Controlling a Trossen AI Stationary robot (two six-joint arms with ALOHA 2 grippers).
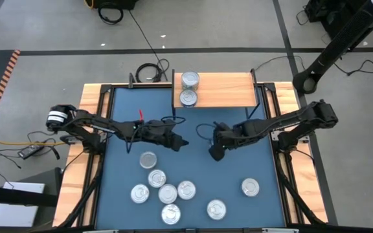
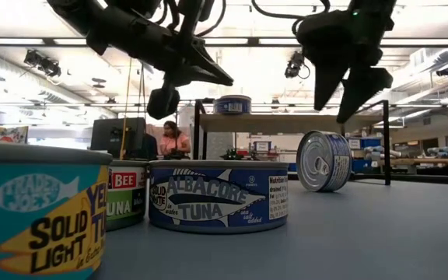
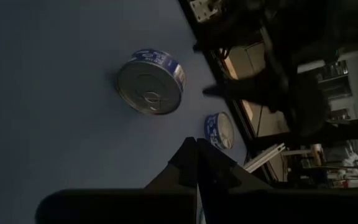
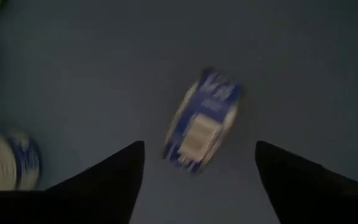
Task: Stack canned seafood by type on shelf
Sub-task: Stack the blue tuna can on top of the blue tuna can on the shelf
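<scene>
I've got the right gripper hanging over mid-table, jaws spread wide and empty. Through its wrist view a blue-labelled round tin sits on its edge on the blue table, between the open jaws. I count 2 silver-lidded tins already on the light-wood shelf at the far edge. The left gripper waits nearby, jaws shut on nothing. I'd drop straight down, centre the jaws on the tin's flat faces, then close gently so it can't roll away.
</scene>
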